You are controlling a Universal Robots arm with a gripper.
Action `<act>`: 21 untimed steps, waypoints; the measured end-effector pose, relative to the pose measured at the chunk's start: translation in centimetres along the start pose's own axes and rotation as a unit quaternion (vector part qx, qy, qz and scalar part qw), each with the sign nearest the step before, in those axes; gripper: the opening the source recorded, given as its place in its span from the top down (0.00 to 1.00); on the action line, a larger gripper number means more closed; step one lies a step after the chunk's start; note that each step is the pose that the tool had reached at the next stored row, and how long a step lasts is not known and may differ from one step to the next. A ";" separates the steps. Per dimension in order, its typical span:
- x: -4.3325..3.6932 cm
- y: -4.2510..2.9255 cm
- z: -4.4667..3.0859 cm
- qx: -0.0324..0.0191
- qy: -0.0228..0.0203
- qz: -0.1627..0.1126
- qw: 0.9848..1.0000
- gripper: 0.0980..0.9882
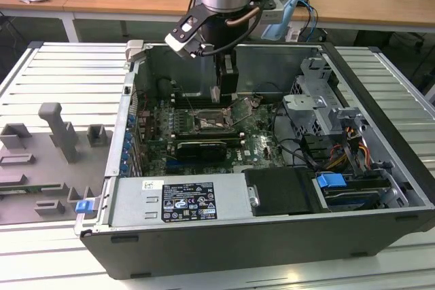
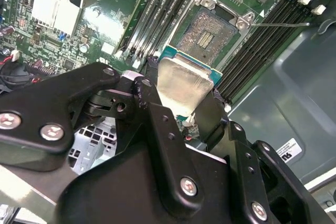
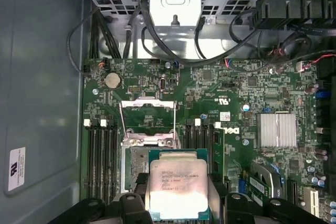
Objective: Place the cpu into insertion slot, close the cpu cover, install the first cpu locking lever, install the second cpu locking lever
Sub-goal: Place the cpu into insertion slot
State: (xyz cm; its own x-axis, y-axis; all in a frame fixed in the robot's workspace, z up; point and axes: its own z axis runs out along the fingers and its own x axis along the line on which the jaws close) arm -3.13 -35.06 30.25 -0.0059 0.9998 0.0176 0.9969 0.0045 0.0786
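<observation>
The cpu (image 3: 176, 184) is clamped between the black fingers (image 2: 157, 119) of the gripper (image 3: 178, 205), its dull metal top showing in both wrist views. It hangs right over the insertion slot (image 3: 135, 167), covering part of it. Whether it touches the socket is hard to call from these angles. The cpu cover (image 3: 147, 104) stands swung open at the slot's edge, on the green motherboard (image 3: 236, 93). In the exterior view the arm reaches down into the open computer case (image 1: 272, 249), gripper low over the board.
</observation>
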 end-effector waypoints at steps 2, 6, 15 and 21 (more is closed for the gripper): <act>0.00 -0.01 0.11 0.000 0.000 0.000 1.000 0.52; -0.01 -0.03 0.35 0.000 0.000 0.000 1.000 0.52; -0.02 -0.08 1.09 0.000 0.000 0.000 1.000 0.52; -0.03 -0.13 1.63 0.000 0.000 0.000 1.000 0.52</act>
State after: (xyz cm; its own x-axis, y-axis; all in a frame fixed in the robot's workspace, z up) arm -3.12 -35.06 28.61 -0.0059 0.9998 0.0176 0.9969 0.0045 0.0786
